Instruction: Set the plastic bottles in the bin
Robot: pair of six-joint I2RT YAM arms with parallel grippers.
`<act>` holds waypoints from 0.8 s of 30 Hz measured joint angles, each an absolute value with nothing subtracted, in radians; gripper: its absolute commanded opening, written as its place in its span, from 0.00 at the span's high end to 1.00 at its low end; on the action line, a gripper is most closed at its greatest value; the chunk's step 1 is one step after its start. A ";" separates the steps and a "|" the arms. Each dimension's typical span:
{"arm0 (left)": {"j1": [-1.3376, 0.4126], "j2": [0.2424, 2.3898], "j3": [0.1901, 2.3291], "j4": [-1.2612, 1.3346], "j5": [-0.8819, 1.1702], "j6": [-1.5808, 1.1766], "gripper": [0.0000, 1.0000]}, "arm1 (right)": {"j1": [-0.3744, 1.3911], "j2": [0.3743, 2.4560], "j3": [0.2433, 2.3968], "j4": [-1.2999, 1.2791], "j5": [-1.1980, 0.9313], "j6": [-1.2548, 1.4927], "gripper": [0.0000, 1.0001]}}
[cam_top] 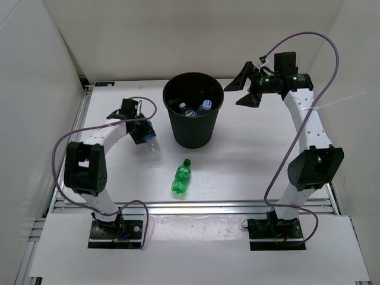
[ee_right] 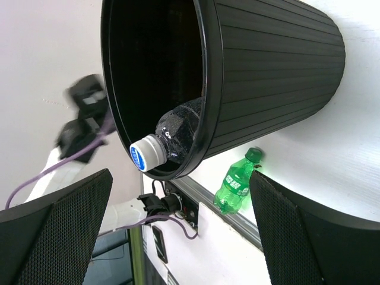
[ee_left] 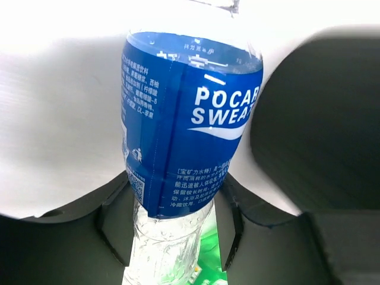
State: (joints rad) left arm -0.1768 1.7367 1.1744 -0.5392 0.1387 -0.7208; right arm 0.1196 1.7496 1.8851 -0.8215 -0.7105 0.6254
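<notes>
Toward the left edge, the left gripper [cam_top: 142, 132] pinches the blue-labelled bottle [ee_left: 190, 136] around its label, and the bottle sticks out past the fingers. The green bottle [cam_top: 182, 177] lies on its side near the front edge, apart from both arms. The bin [cam_top: 191, 133] stands mid-bench, between the arms, with clear bottles [cam_top: 203, 107] inside. The right gripper [cam_top: 242, 89] hangs spread wide and empty, just beside the bin's rim.

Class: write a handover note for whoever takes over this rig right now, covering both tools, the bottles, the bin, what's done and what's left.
Left tool: shut on the blue-labelled bottle, left of the bin.
Right tool: open, empty, beside the bin's right rim.
Done: at least two clear bottles visible inside the bin.
Left: drop in the held bottle, then the green bottle lying on the table before the bin.
</notes>
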 measured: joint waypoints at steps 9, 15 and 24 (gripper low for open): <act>-0.208 1.553 1.712 -0.544 -0.102 -0.710 0.55 | 0.120 1.761 1.885 -0.821 -0.711 0.630 0.00; -0.298 1.631 2.078 -0.500 -0.092 -0.677 0.54 | 0.120 1.761 1.885 -0.821 -0.707 0.633 0.00; -0.457 1.917 2.124 -0.535 -0.023 -0.577 0.24 | 0.120 1.736 1.878 -0.822 -0.672 0.628 0.00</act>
State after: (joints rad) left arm -0.4568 1.9175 2.1242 -0.5346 -0.0235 -0.5774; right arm 0.1196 1.7359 1.8782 -0.8215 -0.6716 0.6281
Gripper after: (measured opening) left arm 0.646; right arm 0.998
